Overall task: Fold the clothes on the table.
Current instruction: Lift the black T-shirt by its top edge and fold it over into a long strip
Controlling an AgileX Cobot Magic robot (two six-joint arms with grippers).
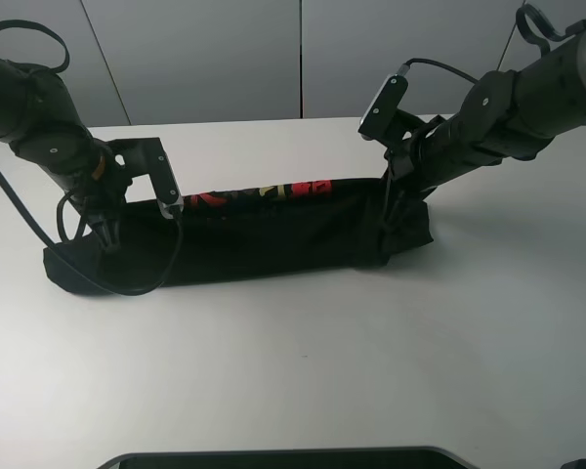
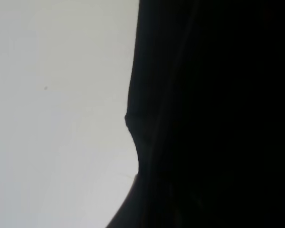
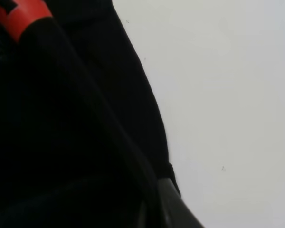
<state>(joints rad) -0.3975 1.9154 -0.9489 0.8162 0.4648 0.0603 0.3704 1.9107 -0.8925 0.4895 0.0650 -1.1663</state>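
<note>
- Shirt (image 1: 273, 244) lies as a long black band across the middle of the frame on the white table (image 1: 303, 371). It looks already doubled lengthwise, and a strip of coloured print (image 1: 273, 192) peeks out along its upper edge.
- Your left claw (image 1: 105, 233) is down at the band's left end and your right claw (image 1: 389, 227) is at its right end. Having one at each end would let the cloth come up evenly when an edge is carried over.
- Your right claw is together, clamped on cloth, but you cannot tell from any view whether the left claw is apart, together or clamped on cloth. The black fingers merge with the black fabric, and both wrist cameras show little beyond dark cloth against bare tabletop.
- The right wrist view does catch a piece of red print near the cloth edge, which suggests that claw sits close to the printed side of the fold.
- Judged from this, the lengthwise fold is well on, and a crosswise fold to shorten the band is probably what remains.
</note>
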